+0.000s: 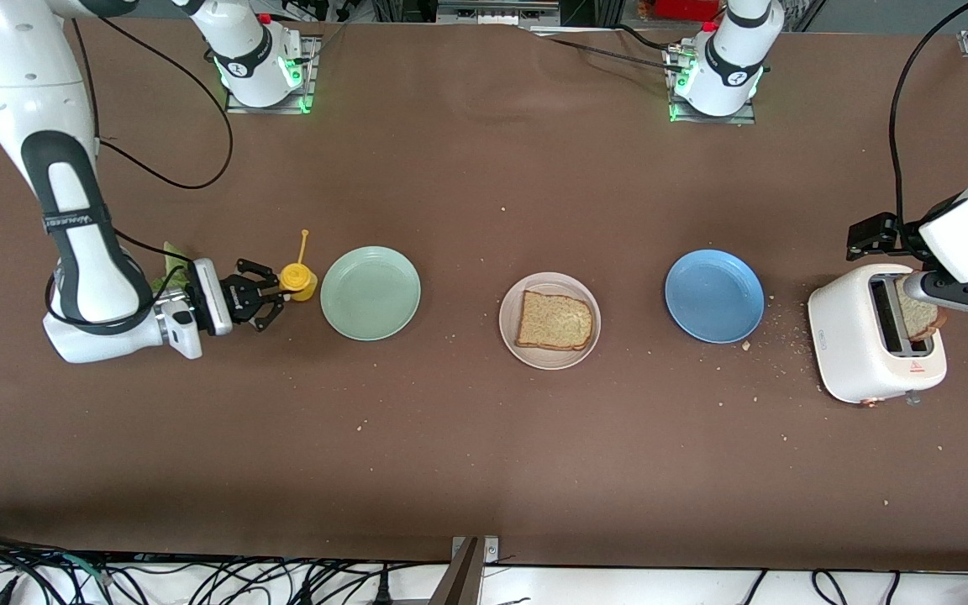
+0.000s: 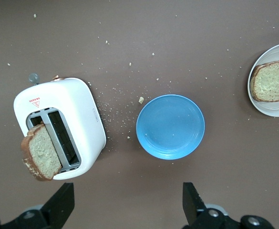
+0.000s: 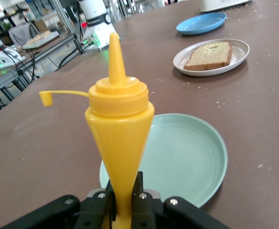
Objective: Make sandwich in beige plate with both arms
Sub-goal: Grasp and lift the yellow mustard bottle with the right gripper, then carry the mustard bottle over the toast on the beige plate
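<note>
Beige plate point(image 1: 511, 336): one bread slice point(image 1: 555, 321) is held.
Mint-green plate point(image 1: 370, 293): bare.
Toaster point(image 1: 862, 353): second slice point(image 1: 919, 317) is lodged in a slot.
Right claw point(image 1: 276, 296): clenched on mustard bottle point(image 1: 298, 281), at mint-green plate's 9 o'clock.
Left claw point(image 2: 128, 200): released, over toaster.

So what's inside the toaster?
One slice of bread sticks up tilted from one slot of the white toaster. The other slot looks empty, though its bottom is too dark to see.

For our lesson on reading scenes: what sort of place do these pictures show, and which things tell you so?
Probably a robotics lab set up as a mock kitchen. Two arm bases are bolted to a brown table with loose cables along its edge, while a toaster, a beige plate with bread and a yellow squeeze bottle supply the food task.
</note>
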You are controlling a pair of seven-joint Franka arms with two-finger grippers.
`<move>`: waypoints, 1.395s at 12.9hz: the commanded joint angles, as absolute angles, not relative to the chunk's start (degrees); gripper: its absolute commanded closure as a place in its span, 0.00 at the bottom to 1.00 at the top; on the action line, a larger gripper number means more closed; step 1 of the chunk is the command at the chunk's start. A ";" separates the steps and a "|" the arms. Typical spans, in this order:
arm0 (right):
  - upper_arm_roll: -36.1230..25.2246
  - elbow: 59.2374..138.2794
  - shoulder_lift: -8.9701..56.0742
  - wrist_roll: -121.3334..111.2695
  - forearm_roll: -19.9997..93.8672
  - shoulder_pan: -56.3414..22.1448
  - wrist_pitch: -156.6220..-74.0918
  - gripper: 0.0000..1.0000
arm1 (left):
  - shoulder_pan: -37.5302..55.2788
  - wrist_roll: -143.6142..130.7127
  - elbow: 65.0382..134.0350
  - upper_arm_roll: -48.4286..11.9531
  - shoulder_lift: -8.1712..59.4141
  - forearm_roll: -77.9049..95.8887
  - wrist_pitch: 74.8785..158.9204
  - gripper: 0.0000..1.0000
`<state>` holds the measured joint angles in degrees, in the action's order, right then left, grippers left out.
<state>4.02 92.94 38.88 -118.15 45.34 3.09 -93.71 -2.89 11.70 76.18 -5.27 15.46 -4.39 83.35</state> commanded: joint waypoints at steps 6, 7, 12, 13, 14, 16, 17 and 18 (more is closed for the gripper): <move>3.69 83.51 33.75 -93.48 30.96 -12.81 -102.56 1.00 | -2.99 11.51 76.99 -5.27 14.50 -3.69 83.06 0.00; 3.69 82.45 33.84 -88.47 29.20 -15.53 -104.22 1.00 | -2.99 11.51 76.99 -5.27 14.50 -3.69 83.06 0.00; 3.60 80.77 34.98 -67.37 13.49 -26.61 -117.83 1.00 | -2.99 11.51 76.99 -5.27 14.50 -3.69 83.06 0.00; 3.52 80.77 35.33 -62.71 8.49 -29.07 -119.95 1.00 | -2.99 11.51 76.99 -5.19 14.50 -3.69 83.06 0.00; 3.52 80.77 35.51 -58.05 3.13 -31.09 -121.10 1.00 | -2.99 11.51 76.99 -5.27 14.50 -3.69 83.06 0.00; 3.52 80.51 36.12 -47.60 -8.38 -35.48 -121.99 1.00 | -2.99 11.51 76.99 -5.27 14.50 -3.69 83.06 0.00; 3.43 80.16 37.17 -43.37 -14.27 -37.77 -121.91 1.00 | -2.99 11.60 76.99 -5.27 14.50 -3.69 83.06 0.00; 3.43 79.72 38.48 -40.11 -19.02 -39.71 -121.64 1.00 | -2.99 11.60 76.99 -5.27 14.50 -3.69 83.06 0.00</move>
<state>4.27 82.22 35.89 -45.98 -11.68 -36.18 -121.91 -2.90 11.70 76.19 -5.28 15.46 -4.39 83.32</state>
